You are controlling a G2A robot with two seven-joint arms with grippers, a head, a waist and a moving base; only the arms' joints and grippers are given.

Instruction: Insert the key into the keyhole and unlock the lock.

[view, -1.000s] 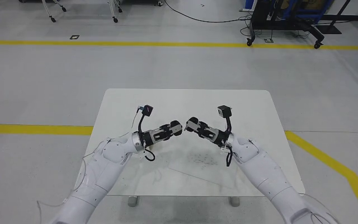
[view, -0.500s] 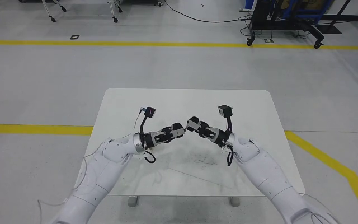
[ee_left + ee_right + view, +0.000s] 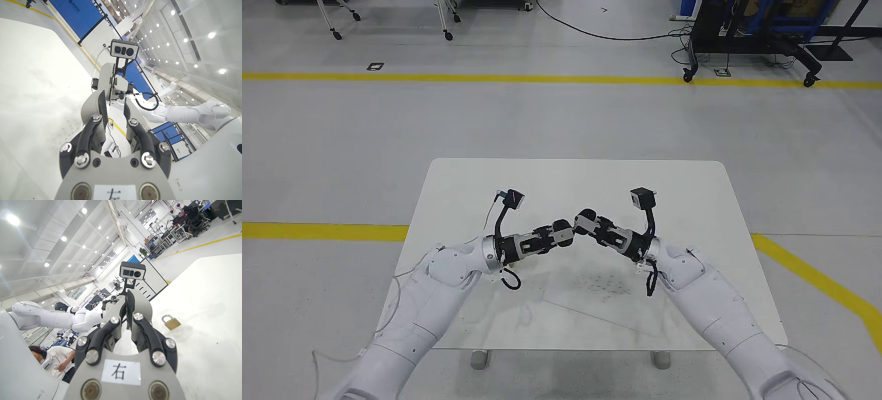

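Two arms meet over the table [image 3: 682, 190]: left gripper [image 3: 566, 230], from 8 o'clock, fingers apart; right gripper [image 3: 581, 222], from 4 o'clock, pinched together, perhaps on the key. Lock [image 3: 171, 322] lies flat nearby. Align tips slowly.

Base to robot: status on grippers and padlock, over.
Left gripper open, right gripper shut, nearly tip to tip above white table. Brass padlock with silver shackle lies on table, apart from both grippers. Shackle looks closed.
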